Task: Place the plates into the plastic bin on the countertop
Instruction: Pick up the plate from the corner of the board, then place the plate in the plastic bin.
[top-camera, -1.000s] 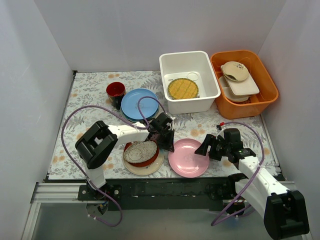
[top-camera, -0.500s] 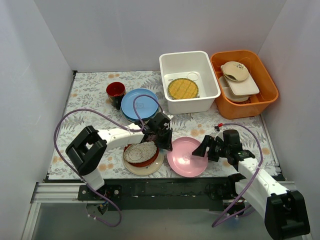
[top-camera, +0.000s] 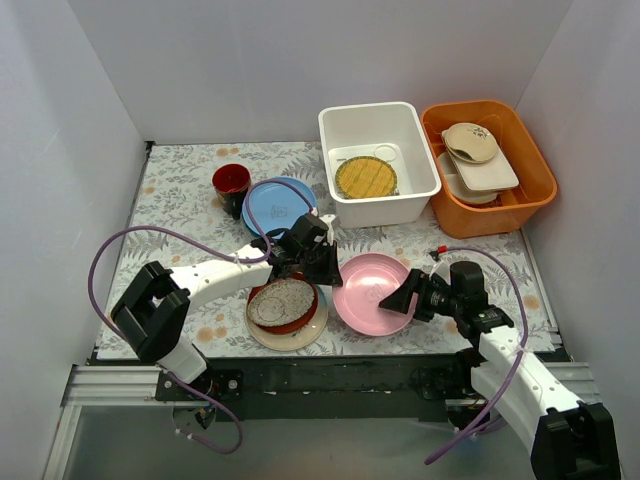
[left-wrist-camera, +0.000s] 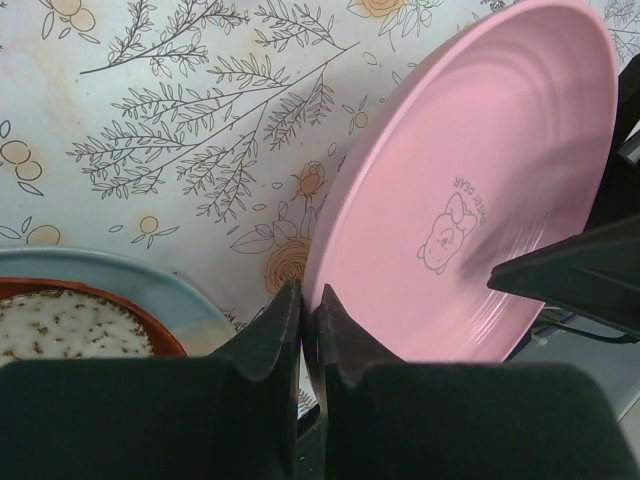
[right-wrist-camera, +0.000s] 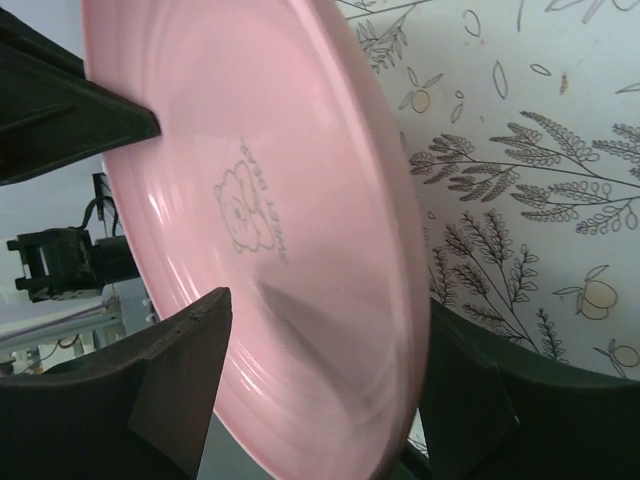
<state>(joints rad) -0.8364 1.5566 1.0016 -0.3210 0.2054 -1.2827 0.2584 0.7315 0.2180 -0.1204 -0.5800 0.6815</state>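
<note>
1. Near the front of the surface (top-camera: 180, 200), the pink plate (top-camera: 365, 290) no longer lies flat as it did a second ago. It is now tipped up on its left side and has shifted a little toward the middle.
2. Your left arm has stretched higher and further left since then. Your right hand (top-camera: 400, 298) has closed in on the plate's right rim.
3. Your left hand (top-camera: 333, 278) is clenched, and its fingers (left-wrist-camera: 285, 320) meet right at the plate's left rim. You cannot tell from the wrist view whether the rim is pinched between them or only resting against them.
4. Your right hand is released wide. One finger is on each face of the tilted plate, so it straddles the rim without clamping it.
5. Just left of the pink plate sits the red-brown plate (top-camera: 285, 305) with its speckled dish, on top of a cream plate. Your left hand hangs over this stack's far right edge.
6. Further back lie the light blue plate (top-camera: 280, 205) and a dark-red cup (top-camera: 231, 182).
7. The plastic bin (top-camera: 380, 107) stands at the back right and already holds the yellow woven plate (top-camera: 366, 177). An orange tub (top-camera: 540, 180) with beige dishes sits beside it.
8. Only patterned surface lies between the pink plate and the bin.
</note>
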